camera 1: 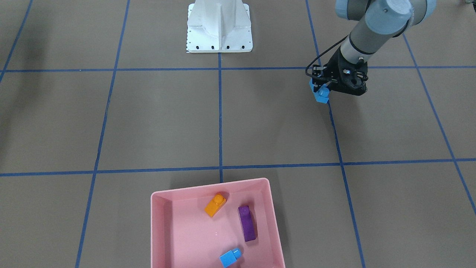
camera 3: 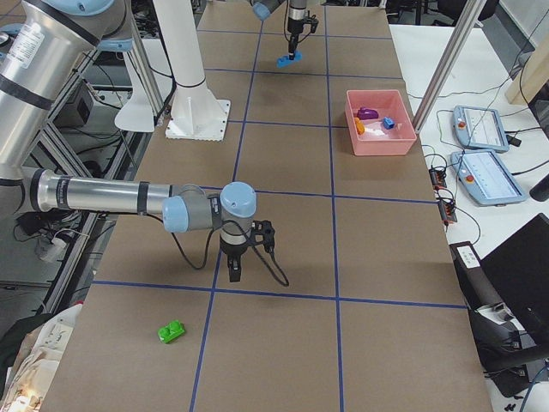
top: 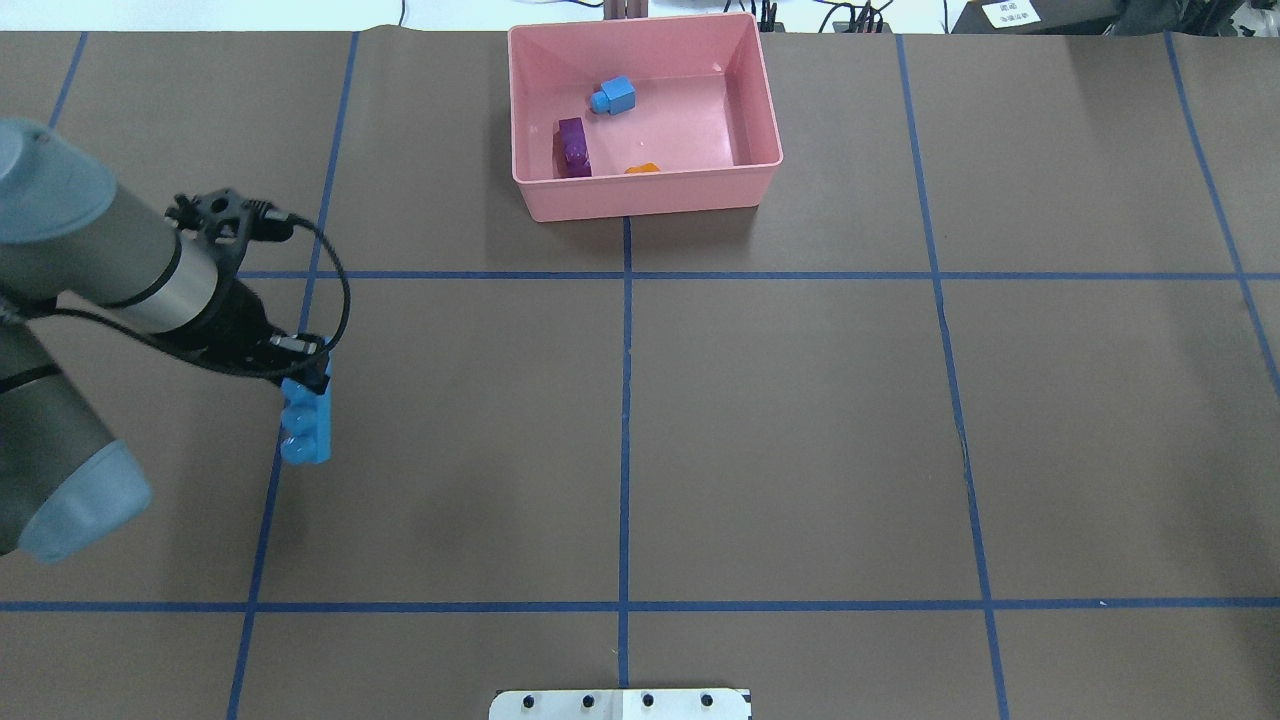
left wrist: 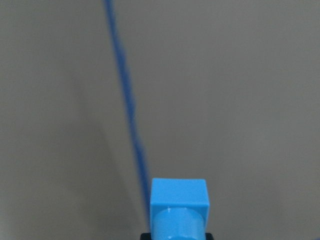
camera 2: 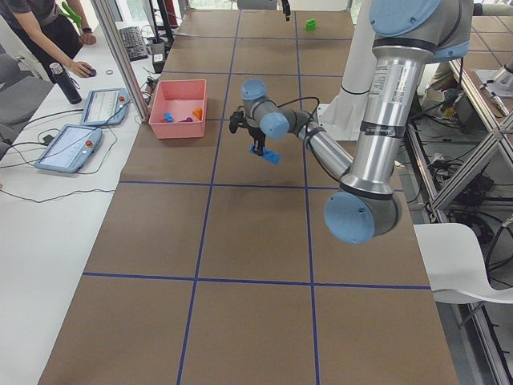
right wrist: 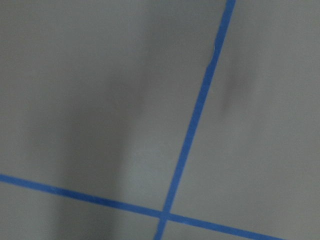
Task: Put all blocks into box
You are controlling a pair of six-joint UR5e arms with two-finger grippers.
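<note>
Ok so by my count we're 3 of 5 done. The pink box [camera 1: 210,185] already has the orange brick [camera 1: 215,204], the purple brick [camera 1: 247,223] and the small blue brick [camera 1: 230,257] lying on its floor, spread apart from each other.

Number 4 is in hand: the left gripper [top: 305,375] has its fingers clamped on one end of the long blue brick [top: 307,425]. The rest of the brick sticks out past the fingers, and it looks lifted off the table, well apart from the box, so a long carry is left.

Number 5, the green brick [camera 3: 171,330], sits on the table way down at the robot's right end. The right gripper [camera 3: 234,273] points down at the table near it, not touching. I can't tell whether those fingers are apart or together from where it shows.

Materials: the bricks are glossy hard plastic with round studs on top, blocky and square-edged. The box is smooth plastic too, shallow, with low walls and rounded corners. The table [top: 800,450] is matte brown with a blue tape grid.
</note>
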